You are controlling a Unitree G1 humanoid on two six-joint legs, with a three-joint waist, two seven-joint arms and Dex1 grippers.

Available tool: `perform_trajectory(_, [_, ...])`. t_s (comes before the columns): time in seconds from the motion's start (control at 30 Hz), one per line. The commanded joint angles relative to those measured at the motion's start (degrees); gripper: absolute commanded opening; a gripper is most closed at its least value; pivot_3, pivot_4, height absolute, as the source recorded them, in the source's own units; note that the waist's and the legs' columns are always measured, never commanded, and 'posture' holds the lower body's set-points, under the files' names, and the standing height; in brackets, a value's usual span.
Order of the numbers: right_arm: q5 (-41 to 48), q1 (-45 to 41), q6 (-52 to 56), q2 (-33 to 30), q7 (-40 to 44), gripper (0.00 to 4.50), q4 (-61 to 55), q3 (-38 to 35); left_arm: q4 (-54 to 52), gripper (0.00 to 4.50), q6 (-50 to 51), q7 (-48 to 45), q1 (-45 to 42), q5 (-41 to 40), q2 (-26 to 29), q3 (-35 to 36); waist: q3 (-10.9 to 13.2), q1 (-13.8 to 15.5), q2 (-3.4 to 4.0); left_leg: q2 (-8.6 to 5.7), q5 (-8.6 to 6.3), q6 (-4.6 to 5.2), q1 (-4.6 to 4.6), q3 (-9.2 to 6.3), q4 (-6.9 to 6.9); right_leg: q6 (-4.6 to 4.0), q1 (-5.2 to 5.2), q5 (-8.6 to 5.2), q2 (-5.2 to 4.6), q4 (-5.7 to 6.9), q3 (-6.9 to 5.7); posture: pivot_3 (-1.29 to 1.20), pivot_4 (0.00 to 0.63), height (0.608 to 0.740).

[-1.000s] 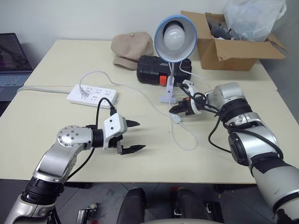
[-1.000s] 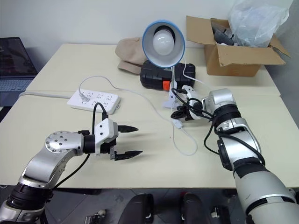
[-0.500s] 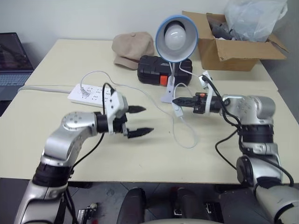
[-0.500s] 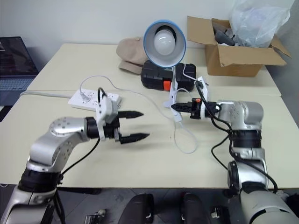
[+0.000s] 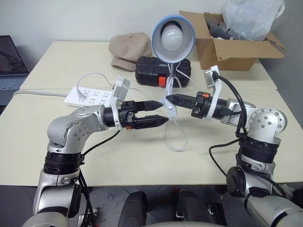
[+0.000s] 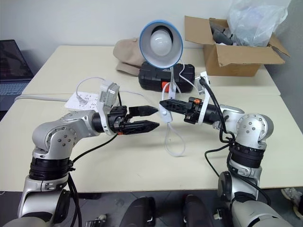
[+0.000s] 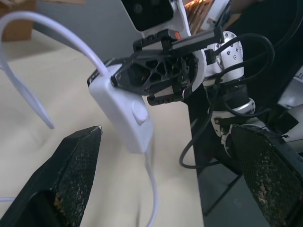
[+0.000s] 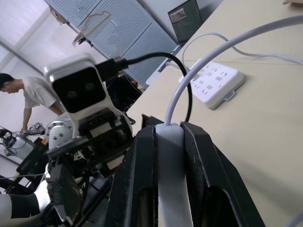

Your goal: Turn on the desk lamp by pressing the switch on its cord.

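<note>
Bulb of the light-blue-shaded desk lamp (image 5: 173, 33) stays unlit; right gripper (image 5: 168, 99) pinches the small white oblong switch (image 7: 127, 112) aloft, left gripper (image 5: 162, 112) gaping, button unpressed.

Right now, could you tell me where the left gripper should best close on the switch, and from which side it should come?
Probably on the lower free half of the switch, across its flat faces, one finger on the oval button. The right gripper is shut on the upper end, holding the switch off the table with the cord hanging below. The left gripper is open and faces it, so it should come straight in from the robot's left.
</note>
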Motion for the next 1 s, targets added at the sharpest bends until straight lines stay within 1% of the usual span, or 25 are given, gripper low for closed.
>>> perform_trajectory(0.03, [5.49, -0.72, 1.2, -0.85, 0.66, 0.4, -3.24, -0.22, -1.08, 4.5, 1.43, 2.57, 0.25, -2.67, -2.25, 1.39, 0.0, 0.0, 0.0, 0.0, 0.0, 0.0, 0.0, 0.0, 0.0, 0.0, 0.0, 0.0, 0.0, 0.0, 0.0, 0.0, 0.15, 0.74])
perform_trajectory(0.13, [7.54, -0.58, 1.57, -1.61, 0.75, 0.4, -3.69, 0.74, -0.82, 4.5, 2.09, 4.07, 0.03, -3.67, -3.8, 1.9, 0.0, 0.0, 0.0, -0.01, 0.0, 0.0, 0.0, 0.0, 0.0, 0.0, 0.0, 0.0, 0.0, -0.01, 0.0, 0.0, 0.15, 0.74])
perform_trajectory(0.33, [9.97, -0.24, 0.69, -2.69, -0.23, 0.4, -3.47, 2.25, -0.37, 4.5, 3.73, 5.95, 0.19, -6.1, -5.23, 3.16, 0.0, -0.05, 0.0, 0.0, 0.0, 0.0, 0.0, 0.0, 0.0, 0.0, 0.0, 0.0, 0.0, -0.01, 0.01, 0.0, 0.15, 0.74])
perform_trajectory(0.6, [11.64, 0.03, -0.28, -3.87, -1.03, 0.4, -3.21, 3.63, -0.57, 4.5, 4.38, 6.68, 0.58, -7.62, -5.76, 3.61, 0.0, -0.03, 0.0, -0.02, 0.0, 0.01, 0.0, 0.0, 0.0, 0.0, 0.0, 0.0, 0.0, -0.02, 0.01, 0.0, 0.15, 0.74])
perform_trajectory(0.67, [12.05, -0.1, -0.41, -4.0, -1.3, 0.4, -3.06, 3.73, -0.66, 4.16, 4.37, 6.02, 0.65, -7.58, -5.4, 3.08, 0.0, -0.03, 0.0, -0.02, 0.0, 0.0, 0.0, 0.0, 0.0, 0.0, 0.0, 0.0, 0.0, -0.02, 0.01, 0.0, 0.15, 0.74])
perform_trajectory(0.7, [12.26, -0.19, -0.48, -4.07, -1.42, 0.4, -2.99, 3.78, -0.69, 4.1, 4.4, 5.65, 0.67, -7.57, -5.24, 2.82, 0.0, -0.03, 0.0, -0.02, 0.0, 0.0, 0.0, 0.0, 0.0, 0.0, 0.0, 0.0, 0.0, -0.02, 0.01, 0.0, 0.15, 0.74])
perform_trajectory(0.9, [13.98, -0.74, -0.85, -4.36, -2.31, 0.4, -2.37, 3.97, -0.71, 2.93, 4.2, 3.95, 0.8, -7.23, -4.93, 1.89, 0.0, -0.03, 0.0, -0.02, 0.0, 0.0, 0.0, 0.01, 0.0, 0.0, 0.0, 0.0, 0.0, -0.03, 0.01, 0.0, 0.15, 0.74])
perform_trajectory(0.93, [14.32, -0.86, -0.86, -4.37, -2.49, 0.4, -2.31, 3.96, -0.77, 2.67, 4.07, 3.58, 0.92, -7.0, -4.84, 1.6, 0.0, -0.03, 0.0, -0.02, 0.0, 0.01, 0.0, 0.0, 0.0, 0.0, 0.0, 0.0, 0.0, -0.03, 0.01, 0.0, 0.15, 0.74])
perform_trajectory(1.0, [14.87, -1.05, -0.82, -4.4, -2.78, 0.4, -2.22, 3.93, -0.7, 2.38, 3.84, 3.33, 1.1, -6.73, -5.0, 1.28, 0.0, -0.03, 0.0, -0.02, 0.0, 0.0, 0.0, 0.01, 0.0, 0.0, 0.0, 0.0, 0.0, -0.03, 0.01, 0.0, 0.15, 0.74])
